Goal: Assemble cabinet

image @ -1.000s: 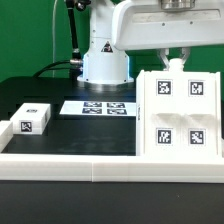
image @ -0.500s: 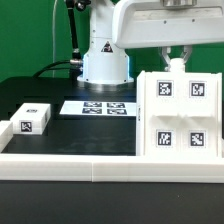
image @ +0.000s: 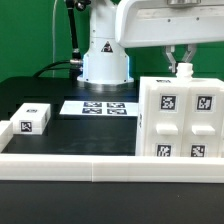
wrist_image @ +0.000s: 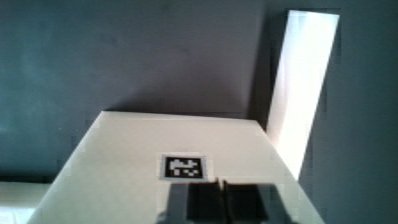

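Note:
The cabinet body (image: 182, 120) is a large white box with black-and-white tags on its near face, standing at the exterior view's right. My gripper (image: 181, 60) is right above its top edge, and the fingers look pressed together with nothing between them. In the wrist view the dark fingers (wrist_image: 210, 200) sit over the body's white surface (wrist_image: 143, 150), close to a tag (wrist_image: 183, 167). A smaller white panel (image: 33, 117) with tags lies at the exterior view's left, far from the gripper.
The marker board (image: 97, 106) lies flat in front of the robot base (image: 104, 65). A low white border rail (image: 70, 166) runs along the front and up the left side. A long white strip (wrist_image: 306, 90) shows beyond the body in the wrist view.
The cabinet body has shifted toward the exterior view's right and lower in the picture, so its tags look larger. The gripper has moved slightly right with it.

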Action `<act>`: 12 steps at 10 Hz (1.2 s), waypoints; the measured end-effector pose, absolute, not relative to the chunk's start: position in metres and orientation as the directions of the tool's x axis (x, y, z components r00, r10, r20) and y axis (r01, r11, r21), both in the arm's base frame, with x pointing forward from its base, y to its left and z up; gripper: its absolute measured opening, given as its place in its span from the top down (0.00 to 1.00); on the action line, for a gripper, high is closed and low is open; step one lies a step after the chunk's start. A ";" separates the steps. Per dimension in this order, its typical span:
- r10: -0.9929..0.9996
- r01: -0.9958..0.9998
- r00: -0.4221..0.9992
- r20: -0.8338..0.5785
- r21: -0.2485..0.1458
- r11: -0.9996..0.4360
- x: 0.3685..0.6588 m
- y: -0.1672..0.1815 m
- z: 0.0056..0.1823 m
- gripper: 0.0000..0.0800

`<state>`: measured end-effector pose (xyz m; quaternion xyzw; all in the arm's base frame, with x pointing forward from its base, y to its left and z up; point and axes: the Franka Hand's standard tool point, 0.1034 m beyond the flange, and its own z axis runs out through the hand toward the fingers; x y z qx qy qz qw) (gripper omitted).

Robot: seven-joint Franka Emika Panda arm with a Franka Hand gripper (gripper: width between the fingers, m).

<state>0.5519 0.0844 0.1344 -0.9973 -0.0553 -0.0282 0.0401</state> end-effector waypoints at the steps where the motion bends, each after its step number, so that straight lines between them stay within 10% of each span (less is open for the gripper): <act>1: 0.108 0.113 0.992 0.061 -0.077 -0.991 0.552 0.084 0.134 0.98; 3: 0.108 0.113 0.992 0.060 -0.077 -0.991 0.552 0.084 0.134 0.52; 6: 0.108 0.113 0.992 0.060 -0.077 -0.991 0.552 0.084 0.134 0.12; 12: -0.011 -0.010 1.000 0.013 -0.072 -0.997 0.513 0.071 0.123 0.00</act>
